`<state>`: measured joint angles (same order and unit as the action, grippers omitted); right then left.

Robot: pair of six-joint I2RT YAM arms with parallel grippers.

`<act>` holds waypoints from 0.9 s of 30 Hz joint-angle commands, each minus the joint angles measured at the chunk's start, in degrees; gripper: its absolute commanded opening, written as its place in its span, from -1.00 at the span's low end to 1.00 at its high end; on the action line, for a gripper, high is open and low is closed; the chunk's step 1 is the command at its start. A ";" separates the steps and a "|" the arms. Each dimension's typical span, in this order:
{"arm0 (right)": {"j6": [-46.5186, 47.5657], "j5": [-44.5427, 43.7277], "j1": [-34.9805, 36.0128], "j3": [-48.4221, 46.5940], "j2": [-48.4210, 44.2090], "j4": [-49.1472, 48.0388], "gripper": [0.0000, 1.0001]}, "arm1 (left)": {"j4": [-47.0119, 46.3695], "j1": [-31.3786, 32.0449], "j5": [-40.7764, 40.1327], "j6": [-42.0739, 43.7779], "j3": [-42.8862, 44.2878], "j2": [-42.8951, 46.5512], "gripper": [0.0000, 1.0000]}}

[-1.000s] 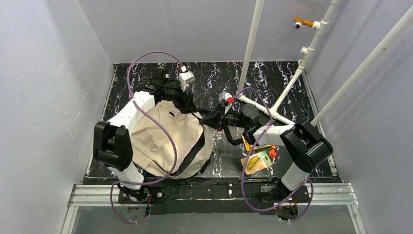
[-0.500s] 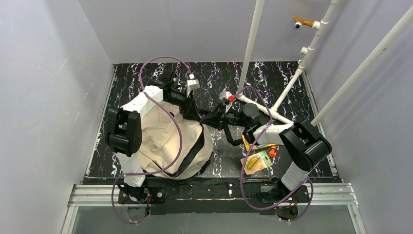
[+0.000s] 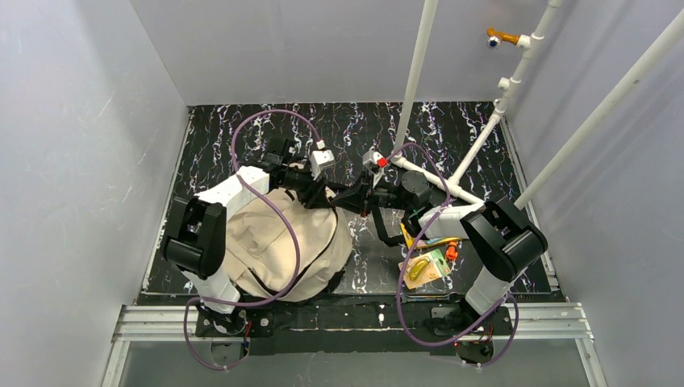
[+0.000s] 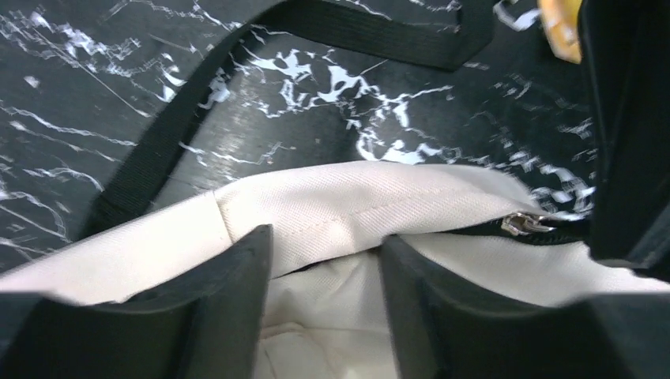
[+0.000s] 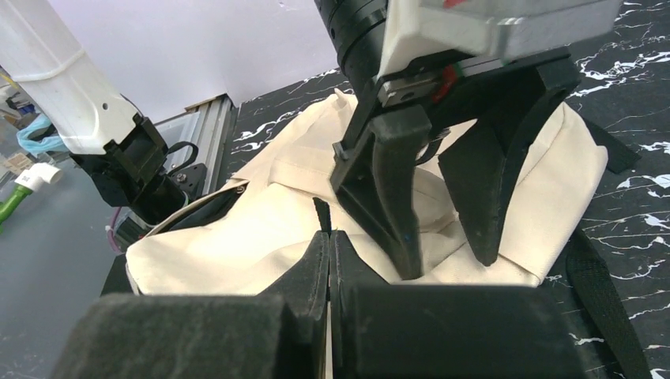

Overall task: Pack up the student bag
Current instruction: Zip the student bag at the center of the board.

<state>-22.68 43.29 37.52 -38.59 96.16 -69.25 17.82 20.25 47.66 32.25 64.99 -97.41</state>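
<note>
The student bag lies lower left of centre on the surface. In the last second the left arm has mostly lowered, bringing the left claw to the bag's far rim. It is partly open and straddles the rim, likely to spread the mouth. The right claw beside it is closed, apparently pinching the bag's edge.

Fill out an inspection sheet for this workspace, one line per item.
Surface: black, white-veined tabletop.
Job's things: beige student bag slumped on the left half, its black strap lying on the tabletop.
Clutter: colourful packets at right, near the front edge.
End effectors: left end effector open, fingers either side of the bag's rim; right end effector shut against the bag's fabric.
Cables: purple cable passes over the bag; second cable loops beside the packets.
Surroundings: grey walls, white pipe frame, metal rail.
</note>
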 commanded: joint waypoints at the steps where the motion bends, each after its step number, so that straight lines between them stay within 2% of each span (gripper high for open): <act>1: -2.63 0.25 -0.04 -3.41 -0.06 -9.94 -0.97 | -9.05 1.68 -11.22 -0.66 -1.14 0.89 -0.59; 2: -3.39 0.51 0.05 -3.23 0.13 -10.98 -0.97 | -10.36 1.79 -14.17 -1.28 -1.02 0.25 -0.99; 7: -5.13 1.27 0.63 -1.81 -0.94 -12.75 -0.97 | -19.58 1.83 -24.84 -6.95 -1.85 -1.54 -1.00; 13: -5.15 1.73 1.77 4.12 -6.49 -12.89 -0.97 | -20.62 1.32 -40.07 -6.90 1.99 -3.85 -1.00; 17: -3.89 1.57 4.82 9.64 -11.36 -9.71 -0.97 | -18.14 -1.35 -43.46 -8.01 7.46 -5.72 -1.00; 22: -0.51 -3.13 8.98 15.22 -16.05 -4.11 -0.97 | -12.80 -3.11 -46.68 -9.03 13.46 -7.67 -1.00; 27: 2.88 -6.20 9.48 14.59 -11.75 -4.26 -0.97 | -4.06 -3.21 -48.36 -13.65 21.15 -9.20 -1.00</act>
<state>-20.21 31.18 44.16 -23.77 83.68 -69.06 12.19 20.49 12.56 20.97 78.19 -104.99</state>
